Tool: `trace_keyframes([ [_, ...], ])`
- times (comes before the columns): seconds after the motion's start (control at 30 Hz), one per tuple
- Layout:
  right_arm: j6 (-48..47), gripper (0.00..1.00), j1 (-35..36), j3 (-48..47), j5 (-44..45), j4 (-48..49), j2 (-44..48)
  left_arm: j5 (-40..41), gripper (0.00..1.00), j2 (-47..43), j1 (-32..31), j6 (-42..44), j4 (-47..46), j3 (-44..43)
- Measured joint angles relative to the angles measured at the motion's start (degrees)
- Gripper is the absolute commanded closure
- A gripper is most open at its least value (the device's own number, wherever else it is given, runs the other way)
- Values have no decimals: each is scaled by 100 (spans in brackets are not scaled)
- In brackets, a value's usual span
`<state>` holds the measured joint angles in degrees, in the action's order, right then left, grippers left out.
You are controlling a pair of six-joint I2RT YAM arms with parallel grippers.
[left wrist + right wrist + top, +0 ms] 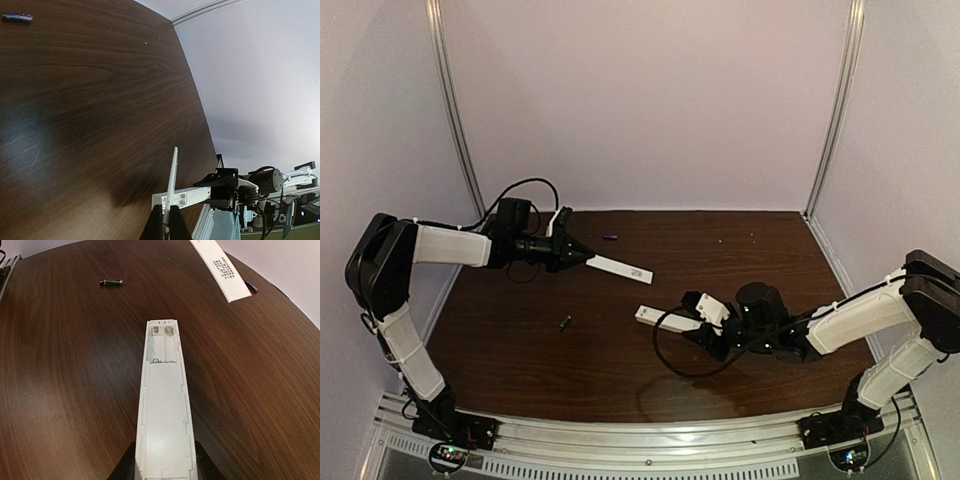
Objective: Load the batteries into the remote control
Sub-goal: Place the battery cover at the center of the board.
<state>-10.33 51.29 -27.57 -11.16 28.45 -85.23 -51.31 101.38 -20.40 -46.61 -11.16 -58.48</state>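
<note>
Low and right of centre in the overhead view, the right gripper (698, 320) is clamped on one end of the remote control (164, 405). It holds the remote with its open battery bay turned upward and the metal contacts at the far end bare, I'd say so that cells can be laid in from above. In the upper left, the left gripper (580, 257) is pinched tight on the thin white cover strip (620, 268), apparently lifted aside to leave the bay free. Neither cell is loaded yet. The bluish-purple battery (610, 237) lies on the table (770, 260) near the back edge, just above the strip. The dark battery (565, 322) sits left of centre, well apart from the remote.
</note>
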Motion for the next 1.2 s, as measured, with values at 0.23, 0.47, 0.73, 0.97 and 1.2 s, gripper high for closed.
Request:
trace_keyframes([
  [0.23,114,100,-26,46,20,634,-507,129,100,11,-35,-33,-125,11],
  [0.47,133,100,-28,96,-229,909,-669,210,100,459,-44,-44,-238,-24],
  [0.73,122,100,-39,96,-555,887,-608,531,100,1073,-44,118,227,-197],
  [0.97,101,100,-66,94,-708,678,-404,787,80,1449,-22,343,562,-608],
  [1.2,61,100,-74,94,-798,573,-317,1161,50,1606,7,597,1180,-730],
])
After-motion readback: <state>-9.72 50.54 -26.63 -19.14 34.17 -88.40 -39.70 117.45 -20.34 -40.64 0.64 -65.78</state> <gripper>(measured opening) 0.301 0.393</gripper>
